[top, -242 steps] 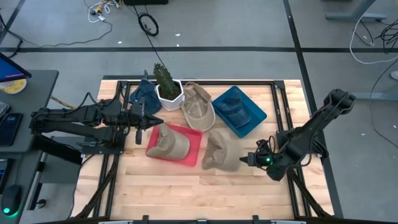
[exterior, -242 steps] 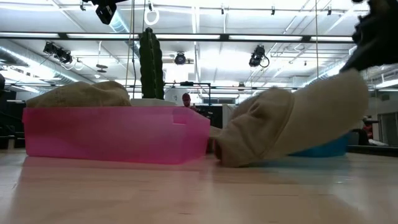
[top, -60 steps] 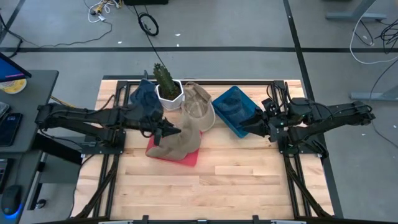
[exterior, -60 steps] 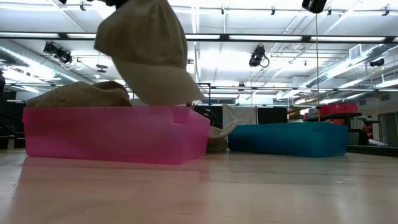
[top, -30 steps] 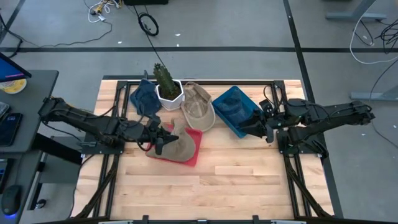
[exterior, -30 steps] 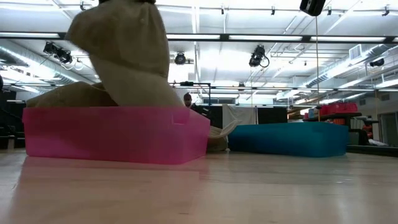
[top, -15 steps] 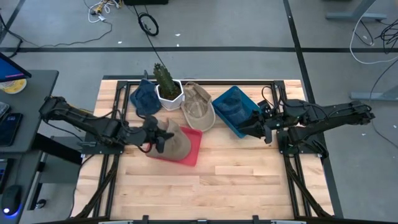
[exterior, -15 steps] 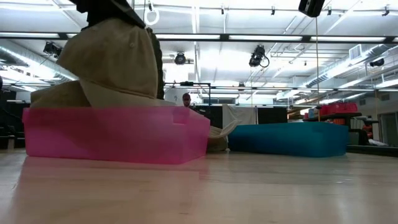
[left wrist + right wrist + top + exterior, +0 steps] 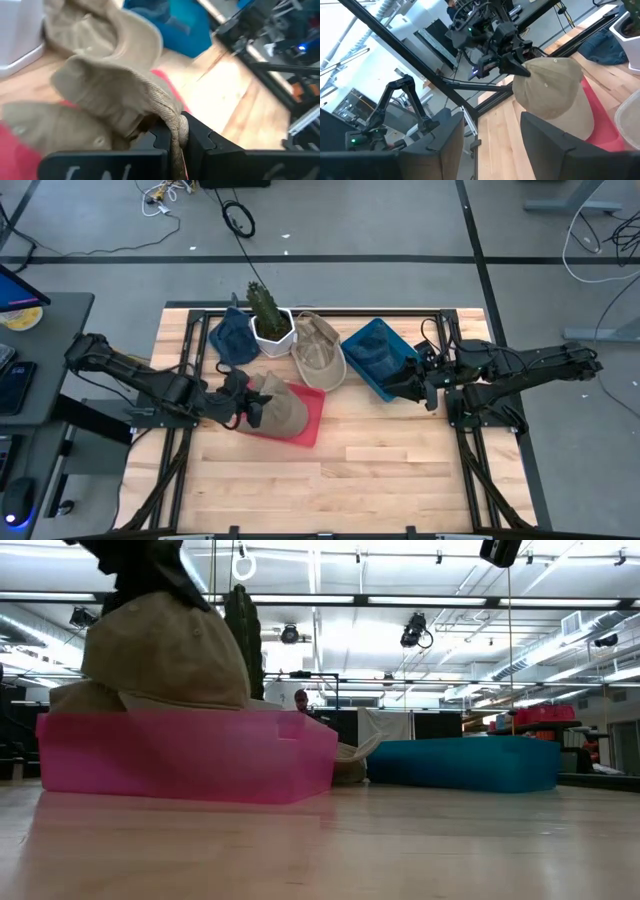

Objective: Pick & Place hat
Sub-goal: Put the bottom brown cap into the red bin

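A tan hat [image 9: 280,408] sits low over the pink bin [image 9: 310,423], with my left gripper [image 9: 246,409] shut on it at the bin's left end. In the low view the tan hat [image 9: 165,652] rises above the pink bin's wall [image 9: 190,755], and a second tan hat [image 9: 70,696] lies under it inside the bin. My right gripper [image 9: 414,385] stands open by the blue bin [image 9: 395,372] and holds nothing. My left gripper pinches the tan hat's seamed edge [image 9: 176,124] between its two fingers [image 9: 159,140]. The fingers come from the table's left, slanting down a little. The hat's crown is up, and its lower part dips behind the pink bin's wall, over the second tan hat.
A white pot with a cactus [image 9: 268,320] stands at the back. A dark blue hat [image 9: 230,335] lies to its left and an upturned tan hat [image 9: 318,352] to its right. Another blue hat [image 9: 375,352] lies in the blue bin. Bare wood fills the near half.
My left gripper has gone down and toward the table's left edge, still shut on the tan hat. The hat has come down from hanging high over the pink bin. Its lower part is now inside the bin and its crown is up.
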Controlling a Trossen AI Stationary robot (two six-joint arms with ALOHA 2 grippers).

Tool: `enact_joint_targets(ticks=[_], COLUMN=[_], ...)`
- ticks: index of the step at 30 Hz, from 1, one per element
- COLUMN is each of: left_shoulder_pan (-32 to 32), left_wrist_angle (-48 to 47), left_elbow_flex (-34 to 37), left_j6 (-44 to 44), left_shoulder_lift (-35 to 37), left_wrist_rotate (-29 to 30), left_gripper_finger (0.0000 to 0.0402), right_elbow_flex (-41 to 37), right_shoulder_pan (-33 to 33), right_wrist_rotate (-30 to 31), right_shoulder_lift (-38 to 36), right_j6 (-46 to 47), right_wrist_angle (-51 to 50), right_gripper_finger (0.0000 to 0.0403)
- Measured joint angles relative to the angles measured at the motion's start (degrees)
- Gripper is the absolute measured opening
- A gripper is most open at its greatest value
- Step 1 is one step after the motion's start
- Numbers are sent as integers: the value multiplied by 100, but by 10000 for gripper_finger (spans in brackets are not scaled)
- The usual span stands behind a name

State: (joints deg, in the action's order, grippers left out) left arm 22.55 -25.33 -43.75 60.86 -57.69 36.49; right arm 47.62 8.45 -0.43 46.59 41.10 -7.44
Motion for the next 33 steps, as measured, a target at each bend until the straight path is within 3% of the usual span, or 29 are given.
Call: enact_joint_targets(ticks=[8,16,33], left_shoulder_pan=[190,399,546], left_wrist_angle=[-797,-1440,-1495], left_elbow_flex=[0,0,0], left_j6=[779,1435,3169], left_shoulder_lift=[0,-2,-877], left_wrist_rotate=[640,720,1566], left_gripper_finger=[25,31,23], right_elbow_flex=[0,0,0], right_shoulder_pan=[0,0,0], right_wrist_rotate=[151,279,497], right_shoulder_lift=[0,0,0], right_j6=[-22,-28,-69], right_wrist_angle=[0,-9,-31], right_gripper_finger=[196,196,196])
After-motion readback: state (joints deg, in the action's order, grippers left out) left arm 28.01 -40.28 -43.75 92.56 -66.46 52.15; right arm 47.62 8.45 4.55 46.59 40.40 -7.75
